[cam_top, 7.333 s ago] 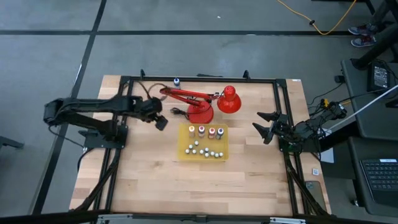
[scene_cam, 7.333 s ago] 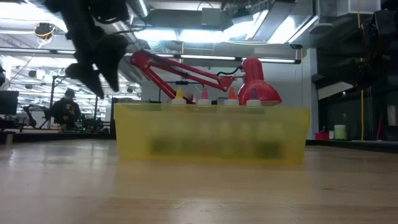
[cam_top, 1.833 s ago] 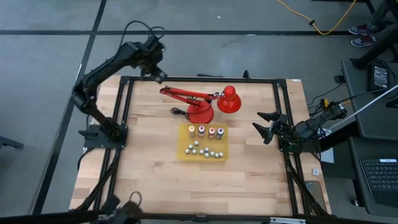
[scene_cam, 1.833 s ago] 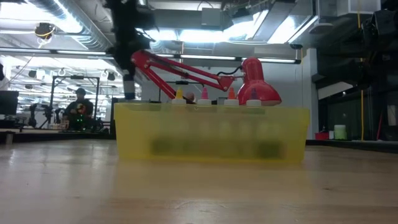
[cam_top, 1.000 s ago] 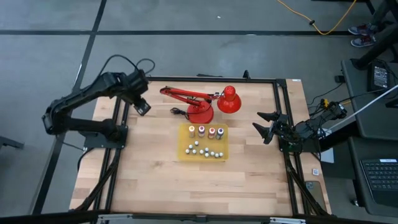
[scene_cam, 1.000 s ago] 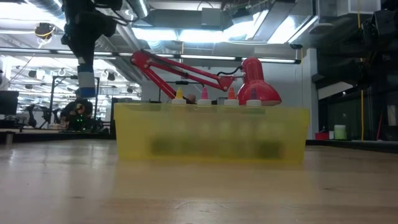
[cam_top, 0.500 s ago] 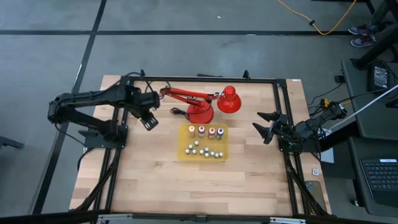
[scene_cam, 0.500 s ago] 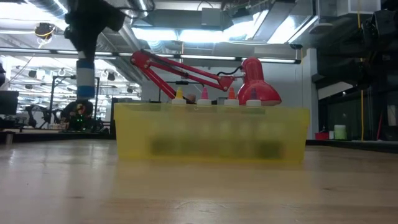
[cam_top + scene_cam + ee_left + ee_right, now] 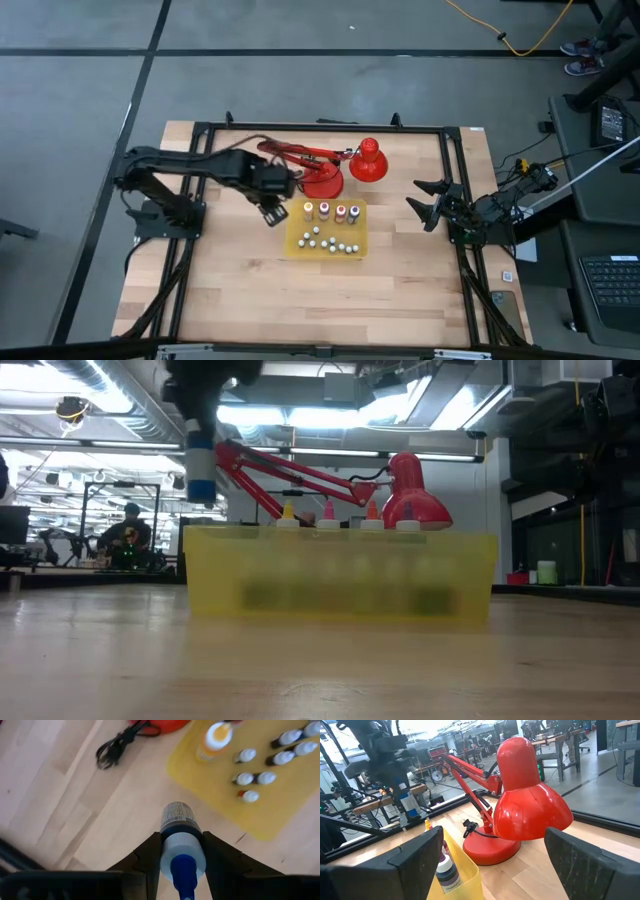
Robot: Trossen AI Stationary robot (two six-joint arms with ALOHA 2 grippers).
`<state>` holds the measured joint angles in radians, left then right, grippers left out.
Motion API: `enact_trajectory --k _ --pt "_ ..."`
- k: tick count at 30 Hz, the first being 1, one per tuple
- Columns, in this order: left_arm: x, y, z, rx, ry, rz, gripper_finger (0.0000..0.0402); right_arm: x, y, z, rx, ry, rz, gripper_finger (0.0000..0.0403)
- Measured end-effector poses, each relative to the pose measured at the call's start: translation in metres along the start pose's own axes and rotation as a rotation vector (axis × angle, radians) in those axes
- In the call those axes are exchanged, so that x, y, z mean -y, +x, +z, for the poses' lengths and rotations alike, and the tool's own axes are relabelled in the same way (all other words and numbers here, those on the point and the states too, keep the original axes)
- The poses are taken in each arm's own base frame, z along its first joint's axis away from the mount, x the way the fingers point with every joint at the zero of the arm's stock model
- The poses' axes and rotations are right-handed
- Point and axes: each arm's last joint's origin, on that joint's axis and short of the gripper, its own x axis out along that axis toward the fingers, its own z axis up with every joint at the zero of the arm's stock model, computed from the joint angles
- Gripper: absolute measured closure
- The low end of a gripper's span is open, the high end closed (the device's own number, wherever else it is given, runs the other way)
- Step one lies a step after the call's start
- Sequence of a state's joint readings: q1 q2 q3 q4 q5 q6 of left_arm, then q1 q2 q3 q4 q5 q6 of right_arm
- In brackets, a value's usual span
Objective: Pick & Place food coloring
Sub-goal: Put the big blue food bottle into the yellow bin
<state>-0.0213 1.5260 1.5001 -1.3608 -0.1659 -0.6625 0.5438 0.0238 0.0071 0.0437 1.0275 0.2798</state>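
Note:
A small food coloring bottle (image 9: 177, 817), pale with a blue cap and a blue band, hangs in my left gripper (image 9: 272, 213), which is shut on it. It hangs just left of the yellow tray (image 9: 296, 243) and above the bare wood; the low view shows the bottle (image 9: 202, 470) well above the tray's rim. More food coloring bottles stand along the tray's far side (image 9: 331, 211), and several tiny ones (image 9: 330, 241) stand on its floor. My right gripper (image 9: 426, 202) waits open at the table's right edge. My left gripper pinches the bottle's upper body (image 9: 183, 847), just below the blue cap, between its two fingers (image 9: 149, 856). The fingers point down from above. The bottle hangs upright below them, cap up, clear of the table and the tray.
A red desk lamp (image 9: 335, 165) stands behind the tray on its round base, with its shade (image 9: 368, 160) to the right and its black cord (image 9: 117, 745) coiled on the wood. A black frame (image 9: 200, 130) runs round the table. Bare wood lies near the front edge.
My left gripper has carried the blue bottle from the table's far edge toward the near side, up to the tray's left edge. The bottle has been lifted off the table.

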Motion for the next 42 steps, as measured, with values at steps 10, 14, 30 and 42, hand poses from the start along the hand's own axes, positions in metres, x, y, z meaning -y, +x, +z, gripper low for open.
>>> enact_trajectory --k 10,14,30,42 --pt "0.038 0.023 0.037 -0.005 0.052 0.025 0.0286 0.0 0.0 0.0 0.0 0.0 0.0 0.0056" --pt "0.047 0.036 0.044 0.0 0.05 0.007 0.0286 0.0 0.0 0.0 0.0 0.0 0.0 0.0056" --pt "0.056 0.081 0.045 -0.055 0.049 0.026 0.0286 0.0 0.0 0.0 0.0 0.0 0.0 0.0056" --pt "0.045 0.115 0.045 -0.064 0.033 -0.006 0.0286 0.0 0.0 0.0 0.0 0.0 0.0 0.0056"
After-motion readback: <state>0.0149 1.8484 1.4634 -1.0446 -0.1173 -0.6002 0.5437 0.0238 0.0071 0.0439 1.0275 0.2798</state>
